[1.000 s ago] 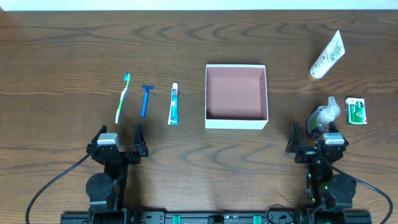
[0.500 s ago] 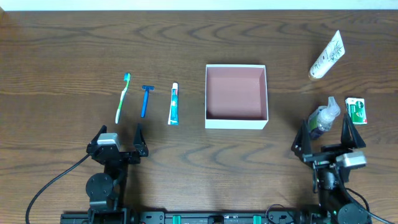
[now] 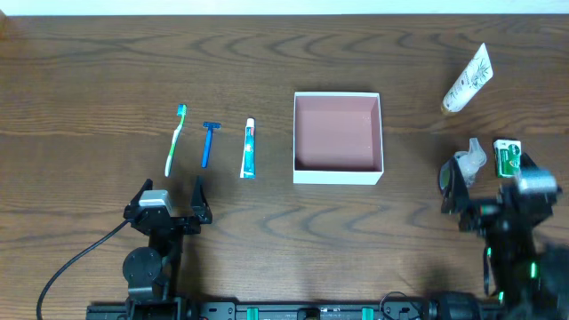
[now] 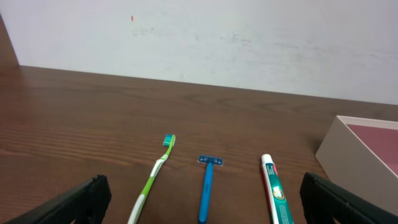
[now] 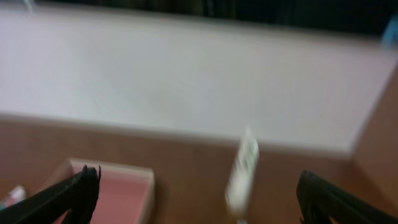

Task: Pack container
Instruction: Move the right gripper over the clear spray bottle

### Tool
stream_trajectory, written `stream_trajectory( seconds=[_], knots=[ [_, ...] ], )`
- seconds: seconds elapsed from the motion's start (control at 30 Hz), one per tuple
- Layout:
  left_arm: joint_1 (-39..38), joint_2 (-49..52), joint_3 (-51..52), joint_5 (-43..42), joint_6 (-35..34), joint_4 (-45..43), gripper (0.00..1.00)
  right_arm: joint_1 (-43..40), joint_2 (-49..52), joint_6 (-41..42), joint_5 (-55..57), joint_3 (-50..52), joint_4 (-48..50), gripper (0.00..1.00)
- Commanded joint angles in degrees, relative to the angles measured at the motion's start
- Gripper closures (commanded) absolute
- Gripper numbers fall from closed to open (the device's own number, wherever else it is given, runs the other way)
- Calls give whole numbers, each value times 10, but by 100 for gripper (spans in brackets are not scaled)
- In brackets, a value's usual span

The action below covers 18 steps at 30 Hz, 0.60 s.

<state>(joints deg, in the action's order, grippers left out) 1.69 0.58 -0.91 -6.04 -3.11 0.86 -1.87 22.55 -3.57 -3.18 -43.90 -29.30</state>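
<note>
The container (image 3: 338, 175), a square white box with a dusty-pink inside, sits mid-table and holds nothing. Left of it lie a green toothbrush (image 3: 175, 140), a blue razor (image 3: 209, 142) and a toothpaste tube (image 3: 249, 148). At the right are a white lotion tube (image 3: 468, 79), a small spray bottle (image 3: 468, 160) and a green-and-white packet (image 3: 507, 156). My left gripper (image 3: 169, 197) is open and empty near the front edge, just short of the toothbrush (image 4: 154, 176), razor (image 4: 207, 186) and toothpaste (image 4: 276, 194). My right gripper (image 3: 489, 182) is open and empty, raised over the bottle and packet. Its blurred view shows the container (image 5: 115, 190) and lotion tube (image 5: 242, 168).
A pale wall (image 4: 199, 43) runs behind the table's far edge. Bare wood lies between the container and the grippers.
My right arm has lifted from its rest and swung right and forward, now over the spray bottle and packet. The left arm and all objects have not moved.
</note>
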Motion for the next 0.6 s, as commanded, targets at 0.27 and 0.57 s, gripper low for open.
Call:
stream_trajectory(
  seconds=[0.27, 0.57],
  knots=[
    [-3, -3, 7, -10, 5, 26, 2, 4, 378, -35, 21, -288, -278, 1],
    [-3, -3, 7, -10, 5, 26, 2, 3, 523, -45, 50, -364, -353, 1]
  ],
)
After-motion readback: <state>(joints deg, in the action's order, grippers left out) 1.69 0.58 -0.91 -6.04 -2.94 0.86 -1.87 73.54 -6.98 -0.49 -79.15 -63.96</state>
